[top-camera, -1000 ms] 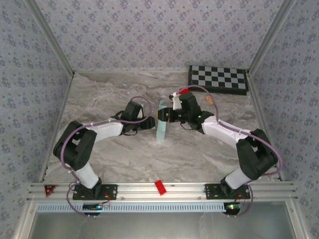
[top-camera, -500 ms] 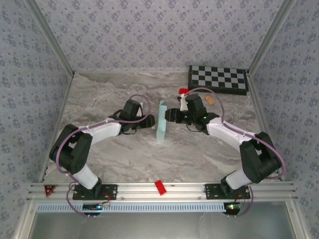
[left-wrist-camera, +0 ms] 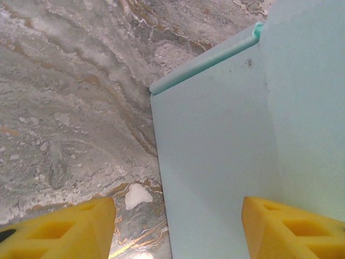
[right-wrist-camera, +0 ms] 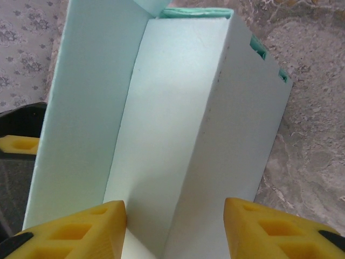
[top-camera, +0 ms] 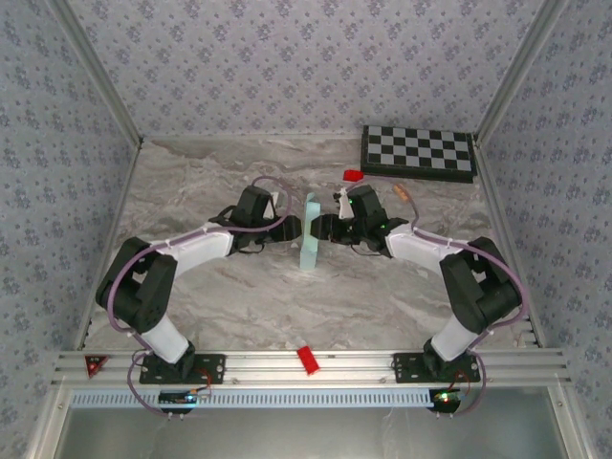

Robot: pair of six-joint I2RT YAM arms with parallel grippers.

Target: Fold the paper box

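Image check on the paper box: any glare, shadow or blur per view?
Left wrist: paper box sharp, evenly lit, no glare. Right wrist: soft sheen down its middle panel, faint shading in the fold. Top external: box small, edge-on, even light, no blur.

**Paper box stands partly folded**

The pale light-blue paper box (top-camera: 310, 232) stands upright on edge near the middle of the marble table (top-camera: 191, 186). Its thin card panels are creased into an open trough, and small tabs show along one side.

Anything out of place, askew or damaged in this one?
No damage. The box stands on edge, part-folded, between the left tool and right tool. A small red piece lies on the front rail, looking stray.
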